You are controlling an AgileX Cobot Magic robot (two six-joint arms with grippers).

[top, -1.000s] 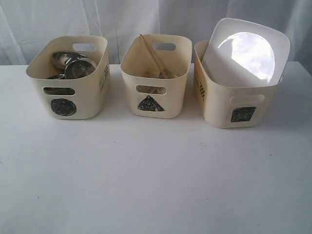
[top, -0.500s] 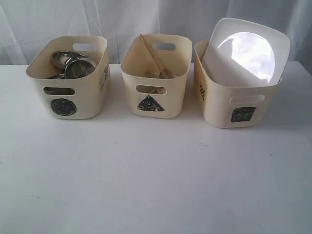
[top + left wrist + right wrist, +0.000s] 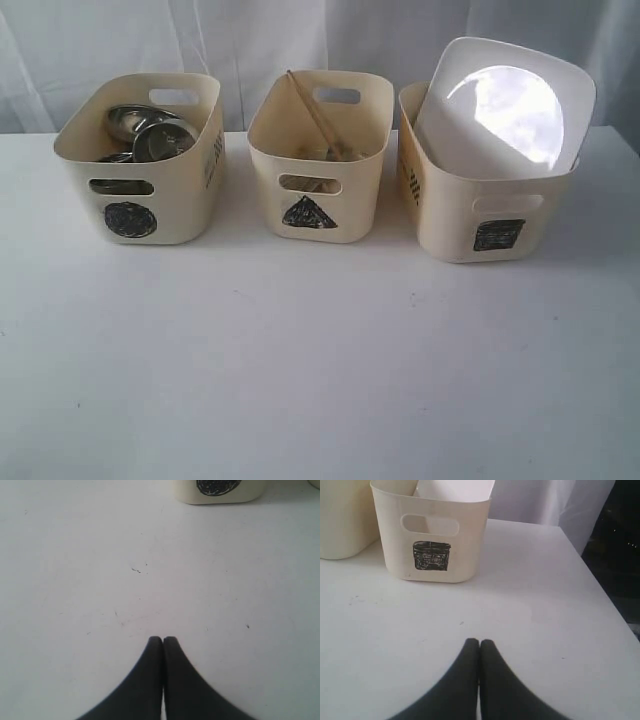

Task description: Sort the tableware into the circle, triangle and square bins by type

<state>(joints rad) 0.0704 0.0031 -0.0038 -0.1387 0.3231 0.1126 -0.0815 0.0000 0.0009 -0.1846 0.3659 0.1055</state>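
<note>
Three cream bins stand in a row on the white table (image 3: 320, 380), and you can place everything from the triangle bin (image 3: 268, 165) in the middle.

Left of the triangle bin, across a gap, is the circle bin (image 3: 78, 160). Inside it you see round steel pieces (image 3: 160, 140) lying at a tilt, but the wall hides most of them and you cannot tell cup from bowl. Your left gripper (image 3: 163, 641) hangs over bare table on that side, jaws pressed together with nothing between them. Its camera catches only the foot of the circle bin, and the frame cuts off the scribbled mark.

In the triangle bin itself the wooden chopsticks (image 3: 312, 112) lean on a slant. Their upper ends point to the back left corner and their lower ends sink toward the right. What lies at their foot is too dim to name.

Just right of the triangle bin, almost touching it, is the square bin (image 3: 440, 220). The white plate (image 3: 505, 110) stands on edge in it, facing the exterior camera and tipped back. Its top rises well above the rim and its lower part is hidden behind the wall. Your right gripper (image 3: 479, 642) is likewise closed and empty, over the table in front of the square bin.
</note>
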